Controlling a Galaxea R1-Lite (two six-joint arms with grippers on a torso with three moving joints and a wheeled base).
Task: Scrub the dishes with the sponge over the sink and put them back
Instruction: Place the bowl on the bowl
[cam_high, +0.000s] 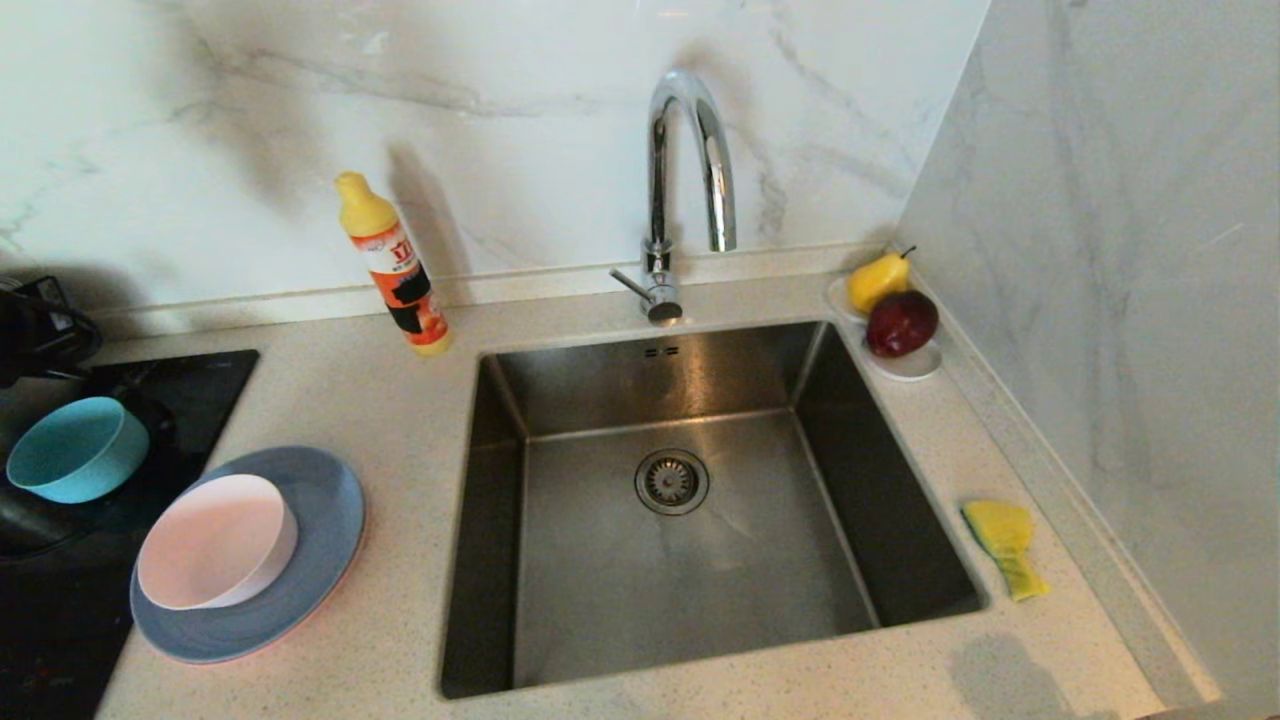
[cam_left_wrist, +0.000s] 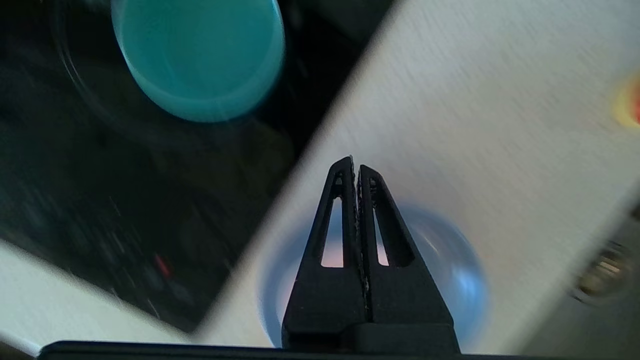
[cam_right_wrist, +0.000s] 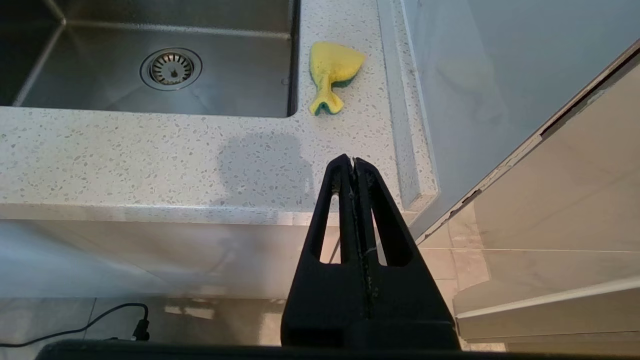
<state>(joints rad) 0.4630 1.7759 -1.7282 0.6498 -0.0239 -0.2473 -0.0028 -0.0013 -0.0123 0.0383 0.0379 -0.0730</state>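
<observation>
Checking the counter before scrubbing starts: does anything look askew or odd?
The sponge right of the sink is pinched and twisted, not flat. The pale bowl sits level on the blue plate.

Home kitchen: steel sink (cam_high: 690, 500) w/ chrome faucet (cam_high: 688, 160) set in speckled surface (cam_high: 380, 400), marble backsplash (cam_high: 500, 120), black cooktop (cam_high: 60, 600) at left edge, detergent bottle (cam_high: 395, 265) near back edge

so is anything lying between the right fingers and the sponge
Nothing visible. The shut right gripper hangs off the counter's front edge, and only bare speckled counter lies between it and the sponge beside the sink.
</observation>
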